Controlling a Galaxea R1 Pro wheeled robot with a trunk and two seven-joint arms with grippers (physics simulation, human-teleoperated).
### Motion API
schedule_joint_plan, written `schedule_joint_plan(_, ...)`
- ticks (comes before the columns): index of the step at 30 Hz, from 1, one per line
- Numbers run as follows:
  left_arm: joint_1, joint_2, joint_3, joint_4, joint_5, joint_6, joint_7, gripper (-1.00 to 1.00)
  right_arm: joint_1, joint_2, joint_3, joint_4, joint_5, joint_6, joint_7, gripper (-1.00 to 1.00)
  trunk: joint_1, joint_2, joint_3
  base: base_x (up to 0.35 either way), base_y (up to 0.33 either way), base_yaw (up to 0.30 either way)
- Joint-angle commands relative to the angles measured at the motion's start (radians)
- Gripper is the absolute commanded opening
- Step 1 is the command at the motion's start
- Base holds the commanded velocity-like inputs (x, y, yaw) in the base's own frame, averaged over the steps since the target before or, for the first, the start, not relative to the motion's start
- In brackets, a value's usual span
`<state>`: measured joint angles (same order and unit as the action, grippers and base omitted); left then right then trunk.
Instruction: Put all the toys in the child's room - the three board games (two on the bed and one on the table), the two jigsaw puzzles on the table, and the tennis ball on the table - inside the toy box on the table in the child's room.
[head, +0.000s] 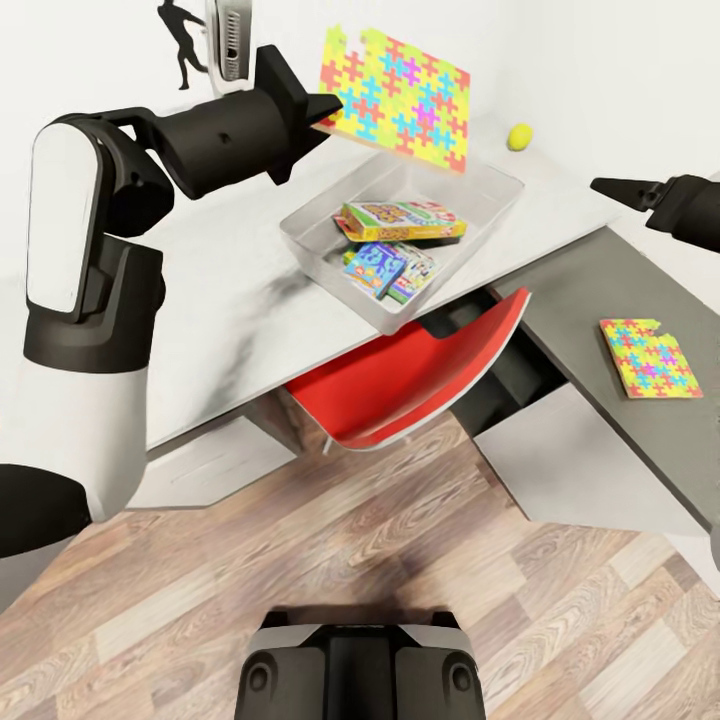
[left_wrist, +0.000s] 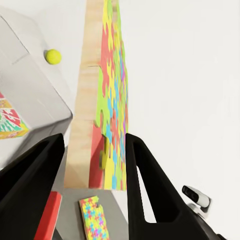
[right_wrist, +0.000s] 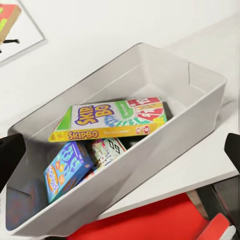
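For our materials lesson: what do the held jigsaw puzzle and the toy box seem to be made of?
Held jigsaw puzzle: seemingly a pale wood or fibreboard backing, shown by its tan matte edge, under glossy printed pieces. Toy box: probably plastic, judging by thin, smooth, translucent grey walls with rounded corners.

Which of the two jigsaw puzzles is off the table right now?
The larger puzzle, pinched at its edge by the left gripper and held in the air above the toy box. The smaller puzzle lies flat on the darker table section.
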<state>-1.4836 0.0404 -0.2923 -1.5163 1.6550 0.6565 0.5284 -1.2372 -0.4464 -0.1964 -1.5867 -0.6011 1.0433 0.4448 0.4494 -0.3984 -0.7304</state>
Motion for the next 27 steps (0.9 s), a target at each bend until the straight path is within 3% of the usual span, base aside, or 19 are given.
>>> schedule_joint_plan(1,0.001,0.001,-0.001,-0.001,0.011,-0.002,0.01,-1.0,0.004,0.0,-0.002,-0.002,0.006,0.004,0.01,1.0,0.001,-0.002,-0.001,0.027,-0.072,0.0)
schedule_joint_plan(8,0.031,0.003,-0.001,0.002,0.004,-0.006,0.011,-1.0,0.03,0.0,-0.003,-0.014,-0.011,0.004,0.011,1.0,0.001,-0.002,-0.001,0.012,-0.08,0.0)
schedule_joint_plan(15,0.061,-0.001,-0.001,0.038,-0.002,-0.017,0.013,-1.0,0.055,0.0,-0.004,-0.017,-0.016,0.004,0.01,1.0,0.001,-0.002,-0.001,0.003,-0.243,0.0)
schedule_joint_plan(27,0.112,-0.001,-0.001,0.052,-0.006,-0.121,0.03,-1.0,0.081,-0.004,-0.005,-0.018,-0.051,0.004,0.009,1.0,0.001,-0.002,-0.001,0.02,-0.222,0.0)
